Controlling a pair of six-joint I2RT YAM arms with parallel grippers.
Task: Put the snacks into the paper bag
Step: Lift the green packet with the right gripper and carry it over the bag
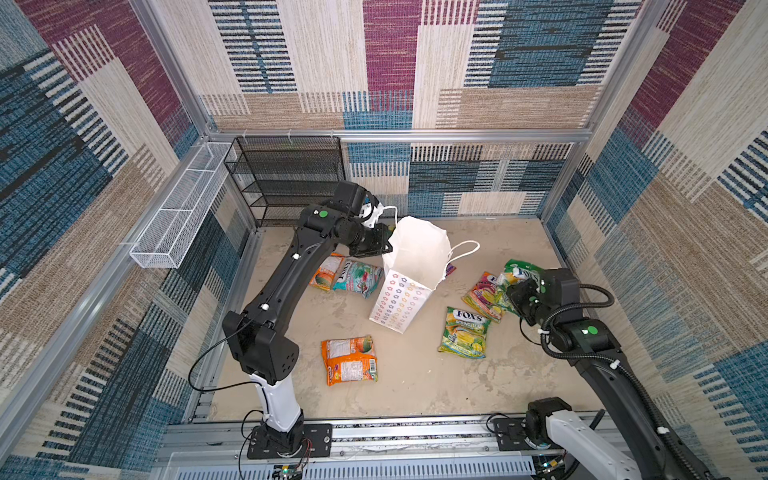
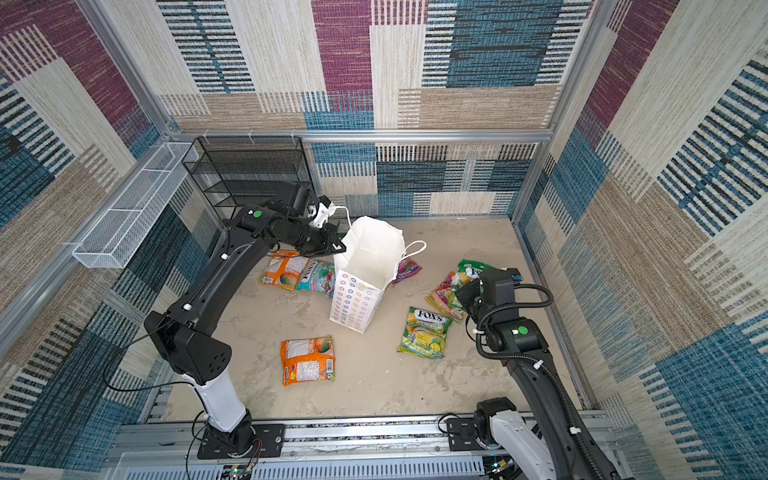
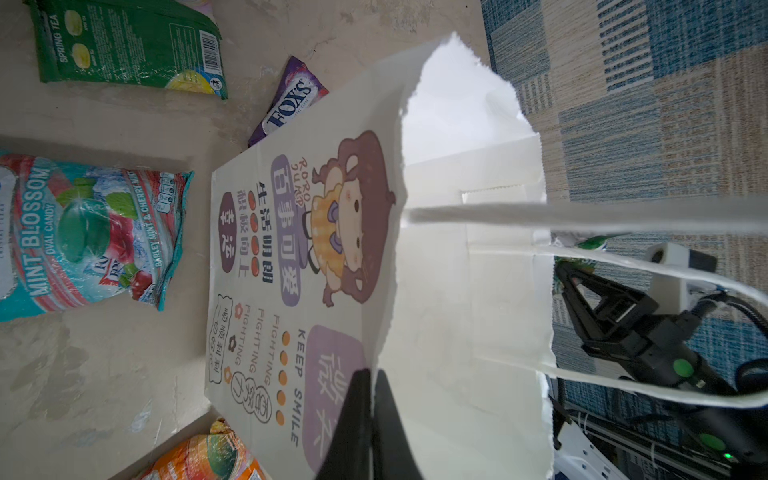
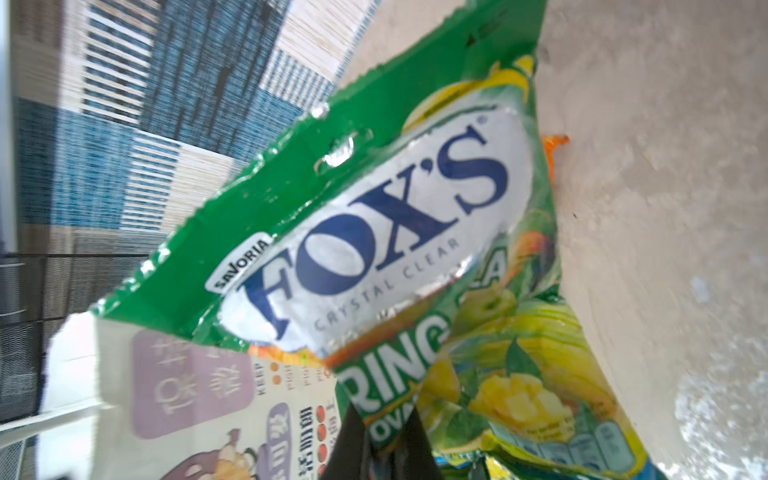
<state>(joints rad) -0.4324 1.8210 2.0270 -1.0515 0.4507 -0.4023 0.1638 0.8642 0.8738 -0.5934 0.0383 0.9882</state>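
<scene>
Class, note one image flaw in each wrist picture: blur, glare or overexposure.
Left wrist view: the paper bag is washed out white inside, its near handle out of focus. Right wrist view: the green packet looks blurred, with glare on its edge.

The paper bag [image 1: 409, 270] stands open, its rim at the left jaws. A green packet [image 1: 517, 267] is held in the right jaws, a yellow-green packet [image 1: 464, 332] nearby.

White paper bag [image 1: 399, 299], flower-star print, upright, mouth open, mid-floor. Snacks all outside it, flat unless noted: orange packet [image 1: 349, 359] in front; yellow-green packet [image 1: 464, 332] and multicolour packet [image 1: 484, 295] on the right; green packet [image 1: 519, 270] held up in the right jaws; second orange packet [image 1: 328, 272] touching teal packet [image 1: 359, 277] on the left; purple packet [image 2: 407, 268] half hidden behind bag.
</scene>
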